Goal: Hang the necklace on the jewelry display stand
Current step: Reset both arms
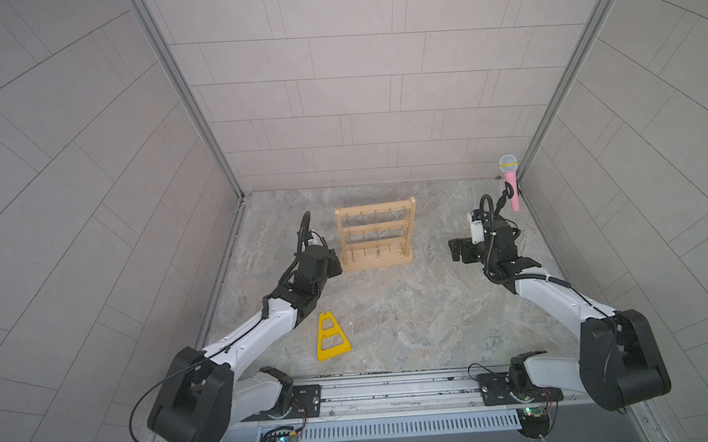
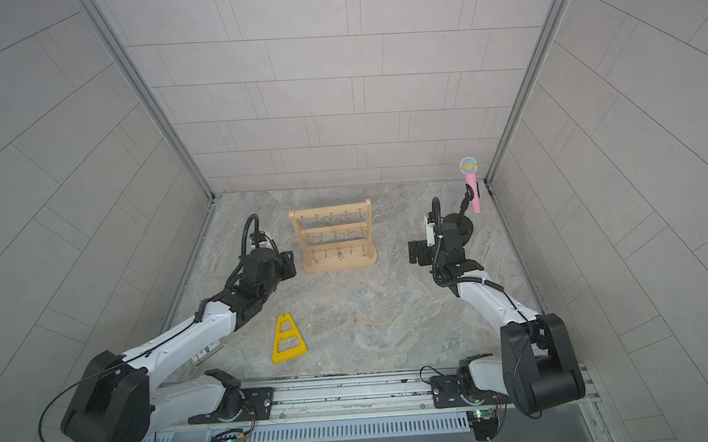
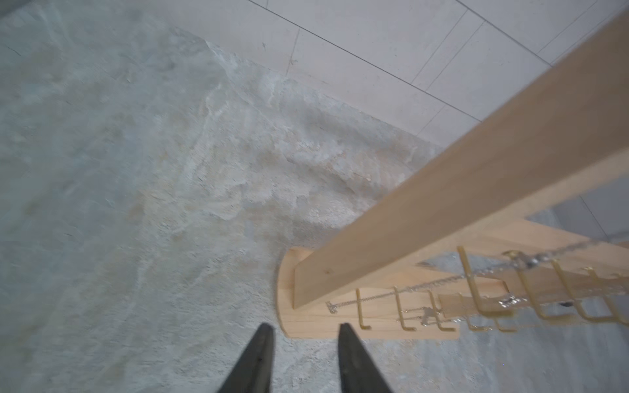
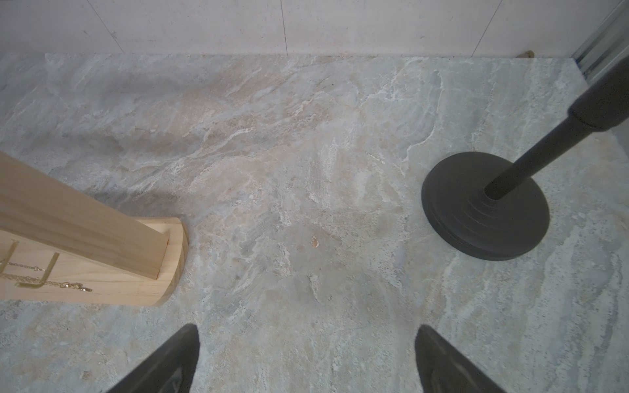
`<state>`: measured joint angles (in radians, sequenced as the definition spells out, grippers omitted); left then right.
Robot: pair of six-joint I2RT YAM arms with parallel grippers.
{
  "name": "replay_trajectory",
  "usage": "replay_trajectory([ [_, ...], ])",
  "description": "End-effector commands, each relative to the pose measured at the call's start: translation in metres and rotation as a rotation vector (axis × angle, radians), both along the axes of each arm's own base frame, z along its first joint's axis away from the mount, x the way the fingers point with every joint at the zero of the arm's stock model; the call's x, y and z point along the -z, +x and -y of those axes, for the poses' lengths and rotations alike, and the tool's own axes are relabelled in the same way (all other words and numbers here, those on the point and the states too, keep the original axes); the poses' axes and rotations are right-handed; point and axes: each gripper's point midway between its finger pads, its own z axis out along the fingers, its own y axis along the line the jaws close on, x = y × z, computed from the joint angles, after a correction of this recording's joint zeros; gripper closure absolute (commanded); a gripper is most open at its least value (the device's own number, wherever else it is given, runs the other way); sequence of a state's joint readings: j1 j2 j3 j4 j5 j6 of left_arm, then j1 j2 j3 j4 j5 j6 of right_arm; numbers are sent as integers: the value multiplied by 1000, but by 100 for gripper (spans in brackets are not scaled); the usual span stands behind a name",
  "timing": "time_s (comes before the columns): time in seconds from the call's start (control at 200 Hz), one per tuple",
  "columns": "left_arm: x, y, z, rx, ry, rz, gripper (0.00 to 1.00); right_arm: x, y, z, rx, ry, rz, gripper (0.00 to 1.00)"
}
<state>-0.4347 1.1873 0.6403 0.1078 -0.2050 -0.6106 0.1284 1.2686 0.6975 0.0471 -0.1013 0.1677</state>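
One each: jewelry display stand (image 1: 388, 262), microphone (image 1: 512, 189), yellow frame (image 1: 334, 353).

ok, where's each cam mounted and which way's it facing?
Top views: above the base rail, angled down toward back wall; left arm, right arm show.
Left wrist: on that arm, past left fingers at jewelry display stand.
Right wrist: past right fingers at table between stand and black round base.
Shared: stand appears in all four.

Table (image 1: 390, 311): marbled grey stone before me.
Back centre: jewelry display stand (image 1: 375, 263), upright.
Front left: yellow triangular frame (image 1: 329, 332), flat.
Far right corner: black microphone stand (image 4: 459, 217).
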Motion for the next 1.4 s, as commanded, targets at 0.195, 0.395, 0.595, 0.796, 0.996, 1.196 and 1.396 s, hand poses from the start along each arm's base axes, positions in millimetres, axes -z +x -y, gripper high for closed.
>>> replay_trajectory([
  [0.195, -39, 10, -100, -216, 272, -62, 0, 0, -6, 45, 211, -136, 178, 0],
  [0.395, 12, 21, -129, -170, 407, -35, 0, 22, 1, 62, 261, -229, 196, 0],
  [0.595, 34, 15, -126, -115, 470, 67, 1, 34, 8, 80, 315, -233, 278, 0],
  [0.796, 46, 20, -126, -93, 448, 128, 1, 41, 8, 97, 356, -151, 266, 0],
  [0.996, 44, 26, -130, -64, 443, 175, 1, 48, 12, 96, 341, -146, 257, 0],
  [1.196, 50, 29, -145, -95, 380, 176, 1, 51, 13, 90, 308, -154, 265, 0],
  [1.396, 72, 41, -137, -14, 365, 186, 4, 51, 13, 89, 306, -154, 265, 0],
])
